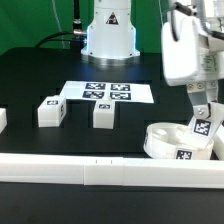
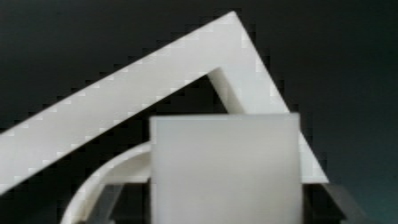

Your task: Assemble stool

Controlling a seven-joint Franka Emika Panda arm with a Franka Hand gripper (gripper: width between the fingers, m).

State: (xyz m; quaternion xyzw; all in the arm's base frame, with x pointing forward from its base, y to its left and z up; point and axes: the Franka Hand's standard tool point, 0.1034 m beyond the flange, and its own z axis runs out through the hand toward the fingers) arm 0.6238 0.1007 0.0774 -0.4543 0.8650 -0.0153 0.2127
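White plastic parts are spread over a black table [image 1: 30, 75] in the exterior view. The round seat [image 1: 165, 140] is placed at four o'clock from the picture's centre, close behind the long border rail [image 1: 100, 170]. Above its far rim, at three o'clock, a leg [image 1: 203, 128] is held tilted by the gripper [image 1: 203, 108], which is closed on the leg's upper end. Two more are seen lying loose on the table, one leg [image 1: 50, 110] at nine o'clock and another leg [image 1: 103, 113] near the centre. The marker board [image 1: 105, 92] is laid just behind them at twelve o'clock.

In the wrist view the leg [image 2: 222, 160] is seen as a pale block clamped between the dark fingers [image 2: 121, 205]. A curved stretch of the seat [image 2: 111, 170] is shown beside it and a corner of the border rail [image 2: 196, 70] beyond.

The step in hand is judged to be the fitting of a first leg into a seat socket. Whether its lower end is seated cannot be told. Next, the leg must be released by the gripper.
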